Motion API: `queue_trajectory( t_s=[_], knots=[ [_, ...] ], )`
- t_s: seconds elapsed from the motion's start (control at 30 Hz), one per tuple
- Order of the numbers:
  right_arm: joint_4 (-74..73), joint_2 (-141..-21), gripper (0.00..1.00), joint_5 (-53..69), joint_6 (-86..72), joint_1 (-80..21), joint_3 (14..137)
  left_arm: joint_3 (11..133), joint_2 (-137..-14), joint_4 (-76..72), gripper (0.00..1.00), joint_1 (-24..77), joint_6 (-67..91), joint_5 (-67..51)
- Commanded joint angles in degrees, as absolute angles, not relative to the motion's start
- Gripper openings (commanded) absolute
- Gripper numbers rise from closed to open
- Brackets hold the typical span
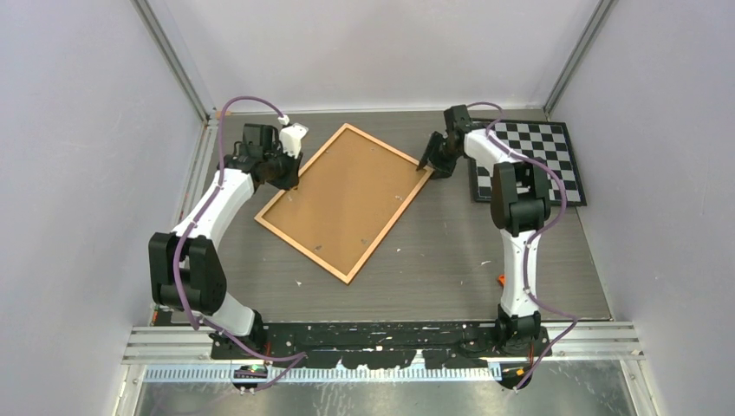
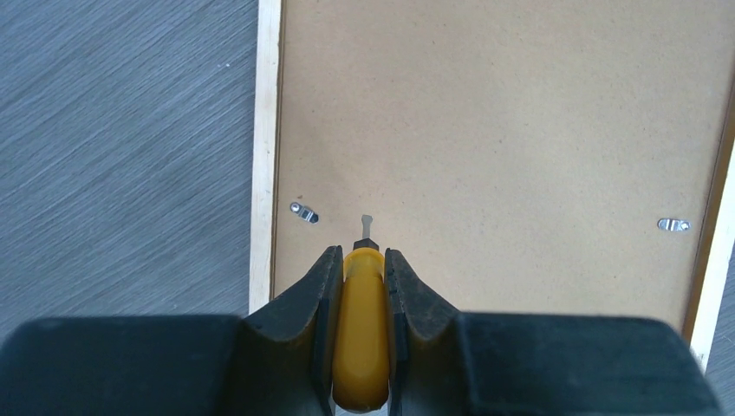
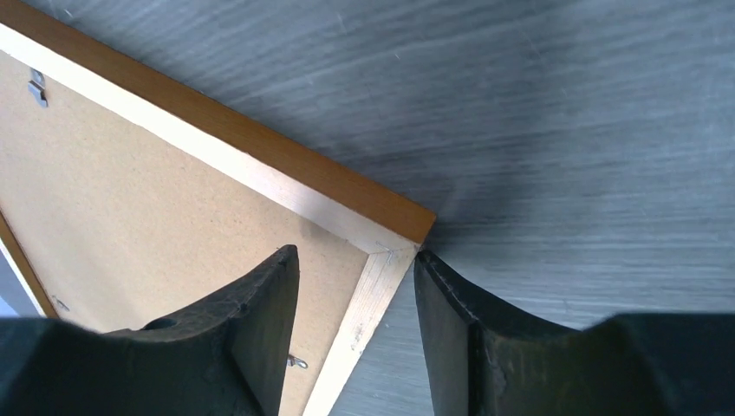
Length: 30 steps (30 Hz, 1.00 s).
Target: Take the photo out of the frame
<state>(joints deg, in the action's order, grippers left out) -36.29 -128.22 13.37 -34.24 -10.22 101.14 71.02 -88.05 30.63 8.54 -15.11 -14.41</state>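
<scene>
Three things besides the arms lie on the desk (image 1: 451,251): the frame (image 3: 260,146), face down and turned at a slant in the far middle, a black-and-white checkerboard (image 1: 537,156) at the far right, just beyond the frame's right corner, and a small orange thing by the right arm. The right arm reaches across the checkerboard's near-left part and covers some of it.

The left gripper (image 2: 362,256) has its fingers clenched on a yellow-handled tool (image 2: 360,329). The tool's small metal tip points onto the brown backing board (image 1: 347,199), close to one silver clip (image 2: 304,212). A second clip (image 2: 673,225) sits by the opposite border. The right gripper (image 3: 357,260) stands with its fingers apart astride the frame's corner, one over the board and one just outside the wood. Whether either finger touches the frame is unclear.

The desk is dark grey with a streaked grain, a few pale specks (image 1: 299,282) scattered on it. Pale walls (image 1: 373,52) close it in on three sides, and a metal rail (image 1: 390,351) runs along the near edge.

Only the frame's back shows, so the photo cannot be seen. The left arm hides part of the frame's far-left side in the overhead view.
</scene>
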Motion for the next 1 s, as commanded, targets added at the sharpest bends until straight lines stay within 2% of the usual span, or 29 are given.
queue_trajectory(
  t_s=[0.0,0.37,0.5,0.7,0.8,0.97],
  knots=[
    [-35.26,-127.74,0.56,9.67,-32.51,-11.26,105.27,72.18,-87.01,29.19,0.0,8.26,-14.4,-14.15],
    [-39.48,-121.33,0.58,-1.75,-38.8,-19.18,94.45,73.88,-88.71,29.11,0.0,8.26,-14.45,-14.11],
    [-42.87,-121.91,0.54,-7.1,-40.68,-21.3,94.67,74.19,-88.69,29.05,0.0,8.27,-14.53,-14.15],
    [-43.7,-121.03,0.26,-8.2,-40.65,-21.4,92.72,73.59,-87.7,29.52,0.0,8.27,-15.41,-13.61],
    [-44.64,-121.38,0.03,-7.04,-38.0,-20.22,94.27,73.05,-87.16,29.69,0.0,8.2,-15.53,-13.58],
    [-48.48,-123.21,0.01,-1.92,-26.51,-17.09,97.52,73.25,-86.46,30.59,0.0,8.24,-15.68,-14.27]
  ],
)
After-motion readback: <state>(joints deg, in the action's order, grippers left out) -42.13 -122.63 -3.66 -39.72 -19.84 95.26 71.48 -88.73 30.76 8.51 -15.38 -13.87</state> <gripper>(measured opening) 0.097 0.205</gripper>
